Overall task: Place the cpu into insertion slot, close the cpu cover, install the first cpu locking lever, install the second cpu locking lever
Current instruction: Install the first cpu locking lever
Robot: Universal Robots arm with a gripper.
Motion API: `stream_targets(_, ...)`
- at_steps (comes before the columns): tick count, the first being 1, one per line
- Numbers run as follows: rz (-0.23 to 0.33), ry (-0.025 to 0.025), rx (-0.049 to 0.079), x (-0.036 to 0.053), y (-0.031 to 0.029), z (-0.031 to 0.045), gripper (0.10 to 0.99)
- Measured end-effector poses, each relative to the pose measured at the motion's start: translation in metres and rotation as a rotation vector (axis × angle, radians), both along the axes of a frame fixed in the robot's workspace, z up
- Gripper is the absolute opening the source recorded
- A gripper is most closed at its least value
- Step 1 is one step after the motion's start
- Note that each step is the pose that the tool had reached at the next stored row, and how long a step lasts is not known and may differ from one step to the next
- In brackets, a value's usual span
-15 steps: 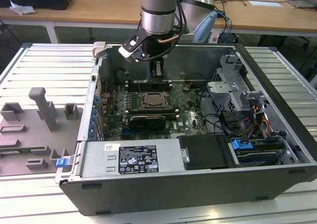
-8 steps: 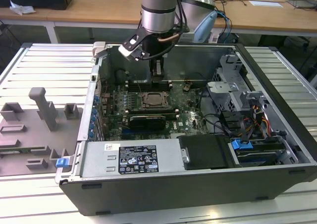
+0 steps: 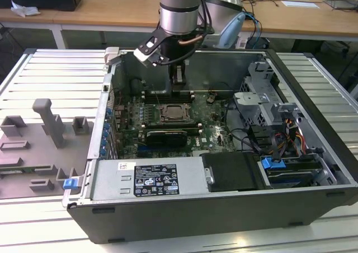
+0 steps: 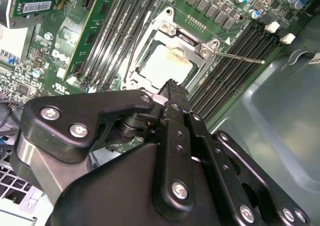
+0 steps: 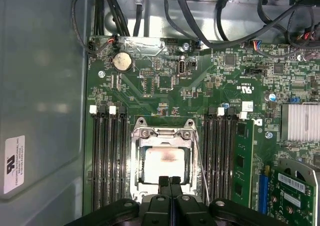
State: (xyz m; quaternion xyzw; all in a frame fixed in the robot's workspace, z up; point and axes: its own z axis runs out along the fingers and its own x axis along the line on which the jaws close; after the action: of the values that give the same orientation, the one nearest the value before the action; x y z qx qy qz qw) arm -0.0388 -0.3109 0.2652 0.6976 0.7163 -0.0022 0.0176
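The cpu (image 5: 164, 165) lies flat in the insertion slot (image 3: 174, 114), its pale metal top showing a brownish smear. The silvery cpu cover (image 5: 162, 133) is folded down around it, framing the chip (image 4: 165, 66). A thin wire locking lever (image 4: 242, 58) sticks out from the socket's corner over the memory slots; in the first wrist view this lever (image 5: 201, 171) runs along one side of the socket. My gripper (image 5: 170, 182) hovers just above the socket's edge with its black fingers pressed together and nothing between them. The exterior view shows the gripper (image 3: 178, 82) inside the case, behind the socket.
Long black memory slots (image 5: 105, 156) flank the socket on both sides. A green card (image 5: 243, 161) stands beside them. Cables (image 5: 200, 16) cross the board's edge near the grey case wall (image 5: 45, 86). A drive cage (image 3: 263, 90) and a grey fixture tray (image 3: 45, 135) sit to either side.
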Motion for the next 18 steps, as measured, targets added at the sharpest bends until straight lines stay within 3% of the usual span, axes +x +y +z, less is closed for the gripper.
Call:
stream_targets(7, 0.007, -0.0003, 0.000, 0.0000, 0.0000, 0.0034, 0.106)
stream_targets(9, 0.042, -0.0001, 0.000, 0.0000, 0.0000, 0.0035, 0.106)
stream_targets(12, 0.141, -0.0001, -0.001, 0.0000, 0.0000, 0.0035, 0.106)
stream_targets(18, 0.188, -0.0001, -0.001, 0.0000, 0.0000, 0.0035, 0.106)
